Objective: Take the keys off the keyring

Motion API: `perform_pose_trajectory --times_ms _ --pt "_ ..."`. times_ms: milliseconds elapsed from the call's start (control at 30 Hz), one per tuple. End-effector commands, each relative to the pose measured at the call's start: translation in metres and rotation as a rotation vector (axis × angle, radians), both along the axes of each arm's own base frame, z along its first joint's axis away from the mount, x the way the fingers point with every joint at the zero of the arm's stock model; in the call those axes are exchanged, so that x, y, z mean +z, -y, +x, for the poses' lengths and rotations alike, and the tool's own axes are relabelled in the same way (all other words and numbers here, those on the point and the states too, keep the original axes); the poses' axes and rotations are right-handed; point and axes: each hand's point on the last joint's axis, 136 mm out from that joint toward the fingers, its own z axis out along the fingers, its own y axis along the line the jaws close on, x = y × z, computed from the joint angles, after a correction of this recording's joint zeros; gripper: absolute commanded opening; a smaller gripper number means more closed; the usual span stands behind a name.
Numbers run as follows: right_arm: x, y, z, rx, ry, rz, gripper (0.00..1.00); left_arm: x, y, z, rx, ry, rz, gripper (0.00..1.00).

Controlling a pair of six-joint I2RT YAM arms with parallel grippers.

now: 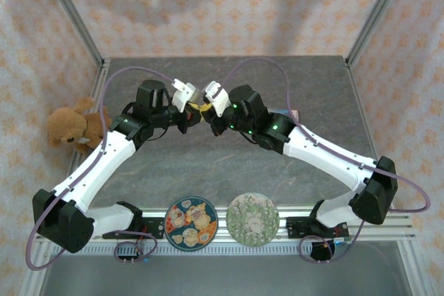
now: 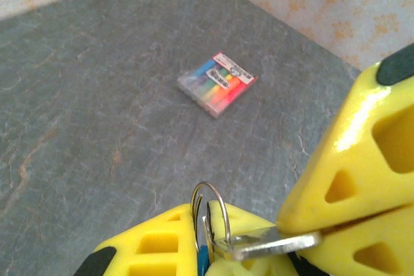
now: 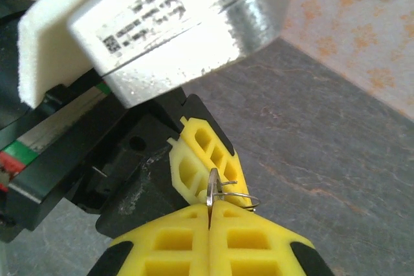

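While the left tool [image 2: 202, 247] pinches the keyring [image 2: 211, 203] and the right tool [image 3: 209, 222] pinches a key [image 2: 279, 244] on it, the key should slide slowly along the coil.

Top cam overhead from rear, wrist cams close, opposed, sharing keyring [image 2: 224, 211]

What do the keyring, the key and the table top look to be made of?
The keyring is thin bright wire with sharp glints, likely polished steel. The key is a flat silvery blade with a duller sheen, probably metal too. The table top is grey, veined and matte: stone-like, though it could be printed laminate.
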Motion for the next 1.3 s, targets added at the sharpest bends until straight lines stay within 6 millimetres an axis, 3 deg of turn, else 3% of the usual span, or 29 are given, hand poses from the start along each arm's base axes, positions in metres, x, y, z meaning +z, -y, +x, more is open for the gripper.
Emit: perform_pose_trajectory --times_ms 0,200,333,533,867,1267 --pt "0.007 -0.056 -0.076 0.286 -0.067 0.101 0.0 0.086 0.04 -0.002 -0.118 0.315 -0.191 0.11" --pt "0.03 -0.036 -0.037 0.119 -0.068 0.203 0.0 0.084 0.035 0.001 -0.08 0.326 -0.183 0.3" --pt "0.041 -0.026 -0.023 0.044 -0.036 0.23 0.0 0.082 0.032 0.001 -0.06 0.332 -0.175 0.42" --pt "0.05 -0.012 -0.005 -0.044 -0.013 0.258 0.0 0.078 0.025 -0.004 -0.035 0.35 -0.159 0.51" --pt "0.061 0.005 0.013 -0.148 0.03 0.264 0.0 0.071 0.012 -0.016 0.002 0.372 -0.138 0.57" --pt "0.072 0.016 0.022 -0.194 0.051 0.277 0.0 0.063 -0.001 -0.026 0.05 0.368 -0.139 0.59"
